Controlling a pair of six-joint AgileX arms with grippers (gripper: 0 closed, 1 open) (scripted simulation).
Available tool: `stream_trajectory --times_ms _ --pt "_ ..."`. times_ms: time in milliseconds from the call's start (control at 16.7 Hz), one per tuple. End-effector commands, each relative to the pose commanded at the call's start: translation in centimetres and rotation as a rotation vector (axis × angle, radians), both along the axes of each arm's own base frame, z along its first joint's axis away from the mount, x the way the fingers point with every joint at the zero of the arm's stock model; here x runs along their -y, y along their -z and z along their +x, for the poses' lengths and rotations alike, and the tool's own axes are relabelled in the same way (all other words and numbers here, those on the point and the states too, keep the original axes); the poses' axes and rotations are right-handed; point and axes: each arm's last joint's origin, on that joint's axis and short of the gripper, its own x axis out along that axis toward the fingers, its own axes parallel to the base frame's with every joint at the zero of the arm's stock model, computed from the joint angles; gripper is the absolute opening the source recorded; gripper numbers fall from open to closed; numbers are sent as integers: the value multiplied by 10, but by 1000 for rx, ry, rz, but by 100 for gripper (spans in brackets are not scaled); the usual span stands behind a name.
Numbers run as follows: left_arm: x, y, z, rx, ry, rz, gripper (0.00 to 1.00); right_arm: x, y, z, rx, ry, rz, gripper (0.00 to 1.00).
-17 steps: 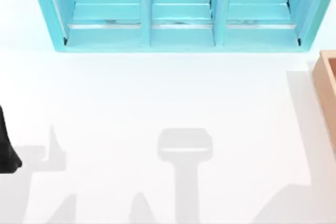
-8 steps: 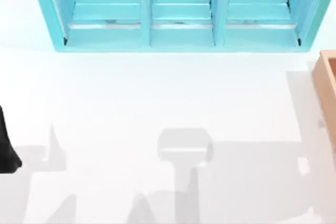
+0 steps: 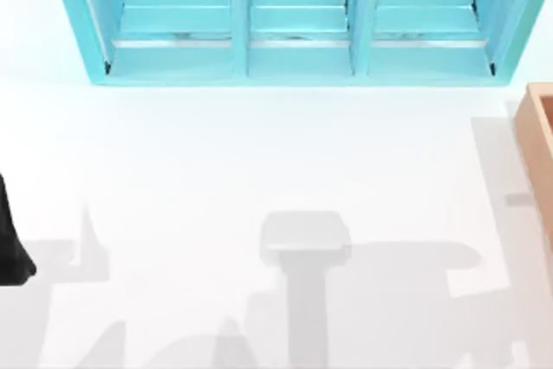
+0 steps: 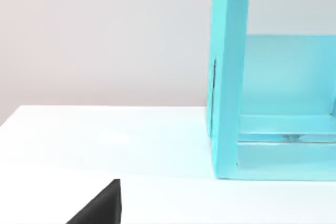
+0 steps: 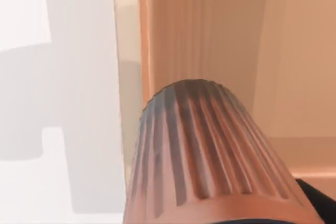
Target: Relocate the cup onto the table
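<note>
The table (image 3: 259,162) is a wide white surface crossed by grey shadows along its near edge. At its far edge stands a turquoise three-bay shelf unit (image 3: 298,19), its bays open toward the front; the left wrist view shows one end panel of it (image 4: 228,77) upright on the white surface. At the table's right edge sits a tan wooden box (image 3: 537,140), partly cut off by the frame.

The left arm (image 3: 10,244) rests at the table's left edge as a dark shape; whether its pincer is spread or pressed together cannot be told.

The cup (image 5: 210,156), reddish-brown with ribbed sides, sits close under the right wrist camera, with the wooden box's wall and inside (image 5: 210,30) behind it and the white table beside that wall. A dark bit of the right gripper (image 5: 317,200) shows at the cup's lower side; whether its fingers pinch the cup cannot be told.
</note>
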Motion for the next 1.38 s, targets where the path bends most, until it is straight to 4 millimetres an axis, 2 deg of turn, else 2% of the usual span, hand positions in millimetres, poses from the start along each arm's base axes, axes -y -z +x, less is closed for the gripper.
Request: stream_trajectory --times_ms 180,300,420,600,780,960,1140,1380 --pt "0 0 0 0 0 0 100 -16 -2 7 -3 -2 -2 0" --pt "0 0 0 0 0 0 100 -42 -4 15 -7 -5 -6 0" --pt "0 0 0 0 0 0 100 -77 -5 21 -12 -15 -11 0" --pt "0 0 0 0 0 0 100 -141 -7 20 -20 -29 -21 0" --pt "0 0 0 0 0 0 100 -206 -7 4 -27 -40 -33 0" --pt "0 0 0 0 0 0 100 -259 -6 -18 -34 -40 -44 0" --pt "0 0 0 0 0 0 100 -292 -3 -36 -41 -26 -54 0" --pt "0 0 0 0 0 0 100 -310 -1 -45 -47 -6 -62 0"
